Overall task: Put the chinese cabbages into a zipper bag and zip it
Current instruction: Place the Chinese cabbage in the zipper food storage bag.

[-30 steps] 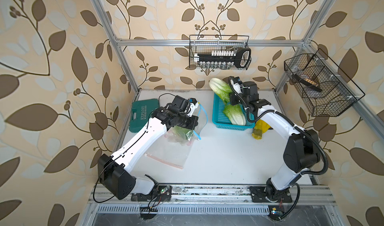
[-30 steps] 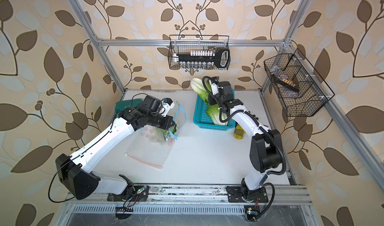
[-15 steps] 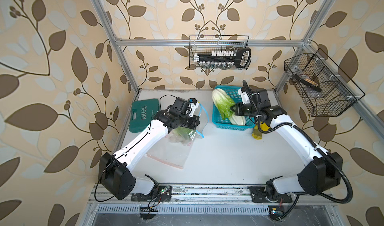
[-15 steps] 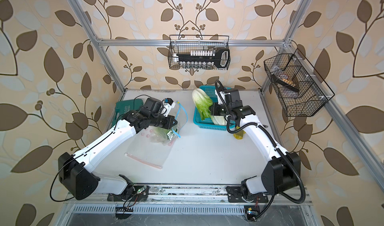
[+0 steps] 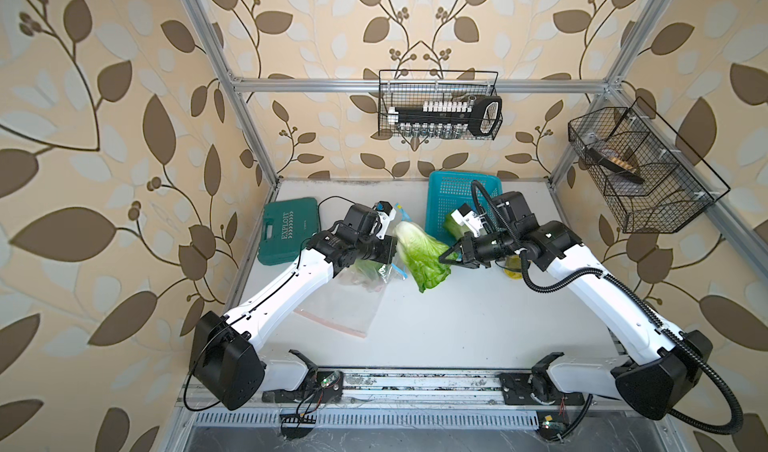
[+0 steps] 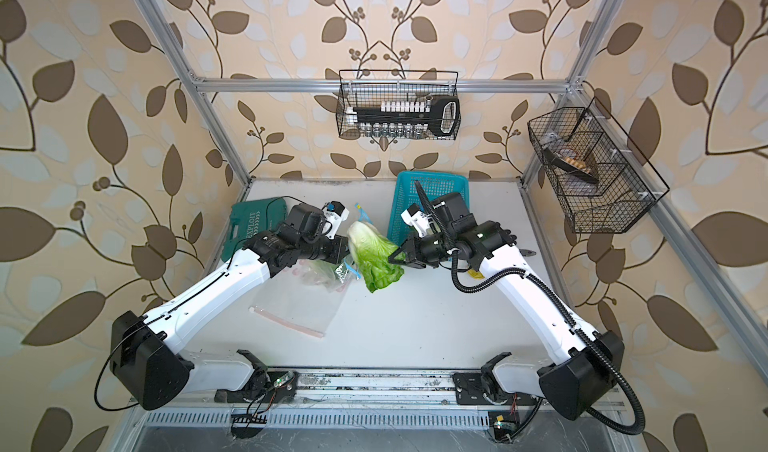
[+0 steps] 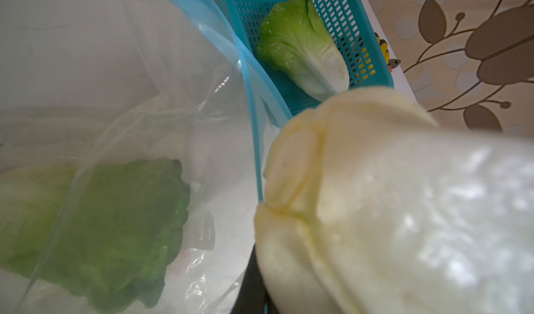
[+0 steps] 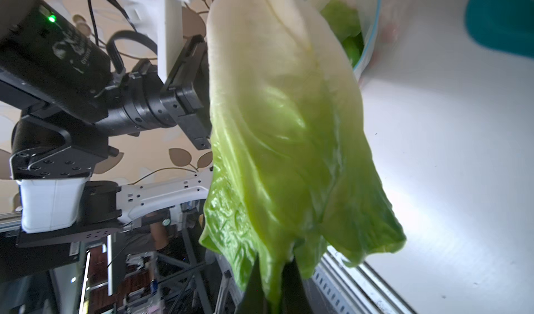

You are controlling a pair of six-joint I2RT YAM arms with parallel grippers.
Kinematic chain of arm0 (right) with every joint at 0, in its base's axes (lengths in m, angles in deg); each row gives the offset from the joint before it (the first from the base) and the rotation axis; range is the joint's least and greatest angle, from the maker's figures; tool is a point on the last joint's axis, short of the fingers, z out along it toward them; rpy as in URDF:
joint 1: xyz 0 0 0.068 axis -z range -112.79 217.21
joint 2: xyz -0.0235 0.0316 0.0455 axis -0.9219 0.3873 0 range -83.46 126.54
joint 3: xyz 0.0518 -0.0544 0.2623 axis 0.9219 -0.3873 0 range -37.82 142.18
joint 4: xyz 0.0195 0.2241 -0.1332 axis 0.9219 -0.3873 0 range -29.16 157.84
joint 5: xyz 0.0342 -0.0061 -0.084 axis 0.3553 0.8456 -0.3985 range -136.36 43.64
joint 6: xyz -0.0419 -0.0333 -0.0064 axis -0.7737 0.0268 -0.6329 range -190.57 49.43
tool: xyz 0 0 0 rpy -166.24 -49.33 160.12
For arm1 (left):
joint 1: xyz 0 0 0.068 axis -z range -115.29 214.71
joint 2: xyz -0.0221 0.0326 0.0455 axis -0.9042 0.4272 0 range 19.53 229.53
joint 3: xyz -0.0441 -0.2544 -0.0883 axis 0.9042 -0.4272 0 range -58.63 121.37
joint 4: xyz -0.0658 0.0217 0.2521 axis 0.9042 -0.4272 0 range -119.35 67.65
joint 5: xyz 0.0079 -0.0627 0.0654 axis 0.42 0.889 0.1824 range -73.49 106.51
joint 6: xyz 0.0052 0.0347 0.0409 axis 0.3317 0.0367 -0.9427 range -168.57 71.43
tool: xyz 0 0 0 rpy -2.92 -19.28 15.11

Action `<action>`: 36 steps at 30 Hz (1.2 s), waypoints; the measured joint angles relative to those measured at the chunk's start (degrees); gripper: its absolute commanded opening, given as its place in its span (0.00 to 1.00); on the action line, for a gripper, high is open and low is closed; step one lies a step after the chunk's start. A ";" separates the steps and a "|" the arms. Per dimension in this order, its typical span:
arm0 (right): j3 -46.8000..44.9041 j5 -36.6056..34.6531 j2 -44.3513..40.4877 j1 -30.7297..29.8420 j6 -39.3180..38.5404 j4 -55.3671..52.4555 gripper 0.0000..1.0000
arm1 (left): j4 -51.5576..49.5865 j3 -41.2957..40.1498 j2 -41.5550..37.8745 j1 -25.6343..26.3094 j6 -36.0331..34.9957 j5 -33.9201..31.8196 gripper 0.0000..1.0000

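Pointing its white stalk at the mouth of the bag (image 5: 349,300), one cabbage (image 5: 419,258) is pinched by its leaves in the closed right gripper (image 5: 444,258). The left gripper (image 5: 390,249), closed too, holds the bag rim up. Inside lies another cabbage (image 7: 109,228); a third cabbage (image 7: 303,49) is in the basket (image 5: 449,188). Next, I think: push it in, then release. The green case (image 5: 289,229) reads "EXPLOIT".

Left arm: stretched from lower left toward frame centre in both top views — left gripper (image 5: 387,248) closed.
Right arm: reaching in from lower right — right gripper (image 5: 446,257) pinched shut, pointing left.
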 measured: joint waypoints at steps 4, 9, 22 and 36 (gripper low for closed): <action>-2.73 0.66 1.27 0.44 1.84 -0.15 0.00 | -0.39 -1.07 -2.21 0.02 1.42 -1.14 0.00; -5.03 0.66 2.49 0.46 2.58 -1.60 0.00 | -0.57 -2.21 -5.22 0.39 2.43 -2.21 0.00; -0.90 -5.22 4.74 -1.70 -2.91 -15.19 0.00 | -0.11 -2.21 -6.32 9.33 0.48 -5.16 0.00; -7.21 -1.66 1.07 0.52 15.85 2.91 0.00 | -2.54 -2.19 -5.62 15.32 -2.62 -1.25 0.09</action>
